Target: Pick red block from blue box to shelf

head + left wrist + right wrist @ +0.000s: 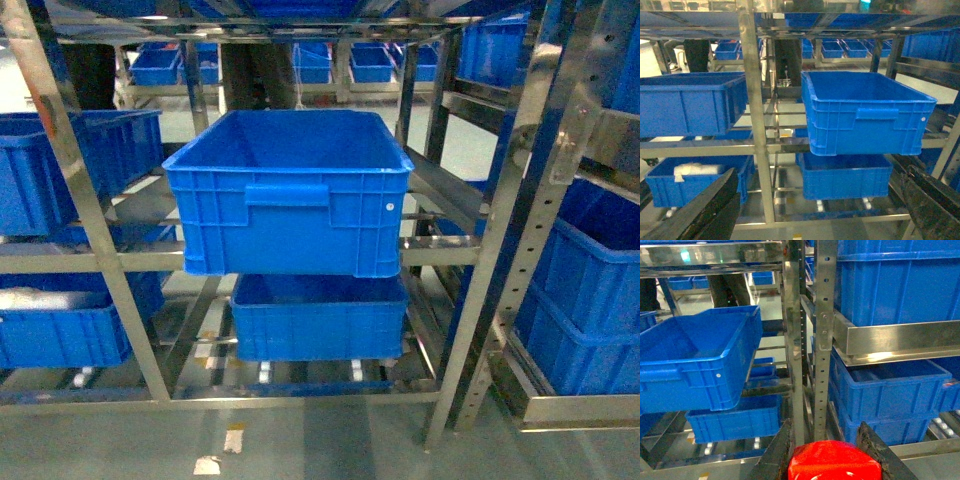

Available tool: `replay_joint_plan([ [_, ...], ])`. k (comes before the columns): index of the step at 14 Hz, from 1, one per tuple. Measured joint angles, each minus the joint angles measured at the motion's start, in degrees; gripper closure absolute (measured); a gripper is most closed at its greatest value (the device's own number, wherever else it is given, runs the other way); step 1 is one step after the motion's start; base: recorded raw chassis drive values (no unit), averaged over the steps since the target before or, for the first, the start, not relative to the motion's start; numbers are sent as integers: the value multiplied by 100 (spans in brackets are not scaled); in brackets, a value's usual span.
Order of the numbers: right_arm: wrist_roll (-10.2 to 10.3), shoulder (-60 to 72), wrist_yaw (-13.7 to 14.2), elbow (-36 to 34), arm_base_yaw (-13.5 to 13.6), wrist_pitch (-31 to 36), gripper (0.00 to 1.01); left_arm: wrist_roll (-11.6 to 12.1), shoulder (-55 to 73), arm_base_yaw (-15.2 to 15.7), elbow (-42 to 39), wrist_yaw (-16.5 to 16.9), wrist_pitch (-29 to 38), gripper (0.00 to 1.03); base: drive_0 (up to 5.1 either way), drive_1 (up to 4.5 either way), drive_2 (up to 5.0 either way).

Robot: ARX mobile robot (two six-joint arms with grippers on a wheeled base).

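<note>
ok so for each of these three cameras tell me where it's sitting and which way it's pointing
Head: on the robot, facing forward and slightly down at the shelf and a bright blue crate; no robot parts show.
Left wrist: on the left arm, facing the same crate from the left; the left gripper fingers frame the bottom, spread apart.
Right wrist: on the right arm, facing a shelf upright; the right gripper holds the red block.
Shared: all three show that crate.

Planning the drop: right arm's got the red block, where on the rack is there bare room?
Right end effector holds the red block. The big blue crate on the shelf looks empty inside. Bare rails show left of it, before the next crate. The right bay is crowded with stacked crates.
</note>
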Motion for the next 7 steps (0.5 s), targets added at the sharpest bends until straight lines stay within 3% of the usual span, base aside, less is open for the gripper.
replay_joint_plan([
  [7, 0, -11, -2, 2, 2, 28, 73, 0, 0, 0, 0, -2, 0, 5, 3, 431, -426],
])
